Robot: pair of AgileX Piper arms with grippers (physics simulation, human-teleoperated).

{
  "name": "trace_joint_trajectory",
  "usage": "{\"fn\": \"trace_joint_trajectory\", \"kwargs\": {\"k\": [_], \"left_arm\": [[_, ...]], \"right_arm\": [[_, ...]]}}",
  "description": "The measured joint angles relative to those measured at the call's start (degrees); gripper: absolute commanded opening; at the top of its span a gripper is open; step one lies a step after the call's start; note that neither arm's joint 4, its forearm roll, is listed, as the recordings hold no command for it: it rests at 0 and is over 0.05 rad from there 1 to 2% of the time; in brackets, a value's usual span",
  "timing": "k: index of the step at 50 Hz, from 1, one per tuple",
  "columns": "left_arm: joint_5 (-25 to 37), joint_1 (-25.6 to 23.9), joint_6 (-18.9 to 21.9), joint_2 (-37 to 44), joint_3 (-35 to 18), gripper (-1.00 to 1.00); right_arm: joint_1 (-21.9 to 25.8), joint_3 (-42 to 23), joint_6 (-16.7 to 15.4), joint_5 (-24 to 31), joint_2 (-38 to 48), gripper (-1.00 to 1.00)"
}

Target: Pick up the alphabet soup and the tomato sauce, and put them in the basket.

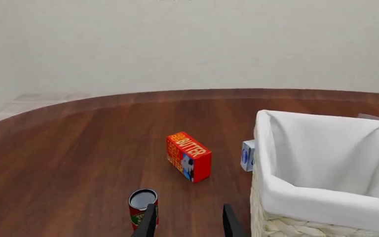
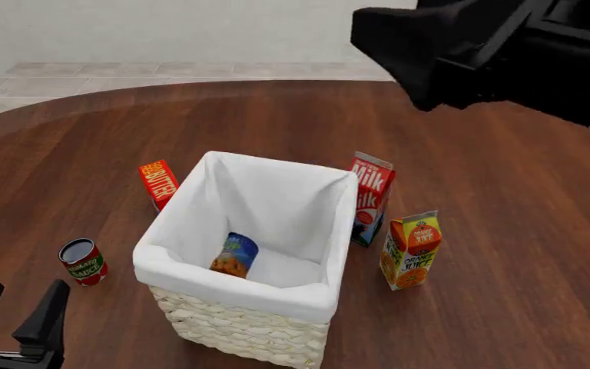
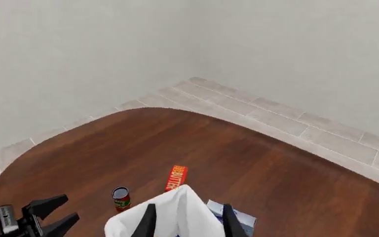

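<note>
My left tool (image 2: 18, 307) hangs open and empty low over the counter (image 2: 500, 231), its fingers spread just short of the sauce (image 2: 83, 261), which stands upright to the left of the basket (image 2: 243, 327). The soup (image 2: 236, 255) lies tilted inside the basket on the white lining. My right tool (image 3: 186, 219) is raised high above the basket, fingers apart, holding nothing. A butter box (image 2: 157, 183) sits beyond the sauce.

Tomato sauce (image 3: 120, 198) upright beside basket (image 3: 170, 215)
</note>
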Motion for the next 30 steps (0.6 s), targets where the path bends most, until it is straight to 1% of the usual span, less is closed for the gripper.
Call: {"fn": "trace_joint_trajectory", "kwargs": {"k": [8, 17, 21, 30], "left_arm": [[-0.2, -0.09, 1.55, -0.1, -0.79, 1.0], [1.58, 0.44, 3.6, 0.08, -4.51, 1.0], [2.52, 0.71, 4.52, 1.03, -7.22, 1.0], [4.62, 0.57, 6.61, 4.44, -15.16, 1.0]], "right_arm": [[-2.37, 3.72, 4.6, -4.41, -4.66, 1.0], [-2.94, 6.86, 7.94, -8.29, -6.7, 1.0], [-3.14, 7.99, 9.08, -9.76, -7.46, 1.0], [-3.97, 10.27, 11.42, -12.66, -9.34, 1.0]]}}
